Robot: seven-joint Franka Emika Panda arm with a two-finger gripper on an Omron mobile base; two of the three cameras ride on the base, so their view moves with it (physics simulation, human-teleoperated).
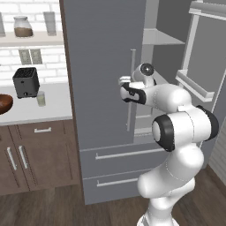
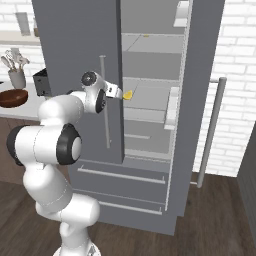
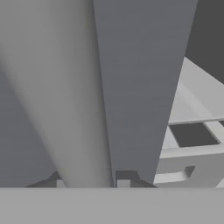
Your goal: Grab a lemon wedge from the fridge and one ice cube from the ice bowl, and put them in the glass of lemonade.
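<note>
The grey fridge (image 1: 101, 66) has its left door shut and its right door (image 2: 200, 90) swung open. My arm reaches to the left door's handle, with the bar between my fingers. In the right base view a tiny yellow lemon wedge (image 2: 128, 94) lies on the middle shelf behind my gripper (image 2: 121, 93), not touching it. In the hand view the fingertips (image 3: 124, 179) stand partly apart and no wedge shows between them. The wooden ice bowl (image 1: 3, 103) and the glass of lemonade (image 1: 41, 98) are on the counter to the left.
A black toaster (image 1: 25, 82) stands on the counter beside the glass. A pale utensil cup (image 2: 16, 78) stands behind the bowl (image 2: 13, 97). The open door carries shelf bins (image 1: 194, 86) close to my arm. Two fridge drawers (image 1: 128, 154) lie below.
</note>
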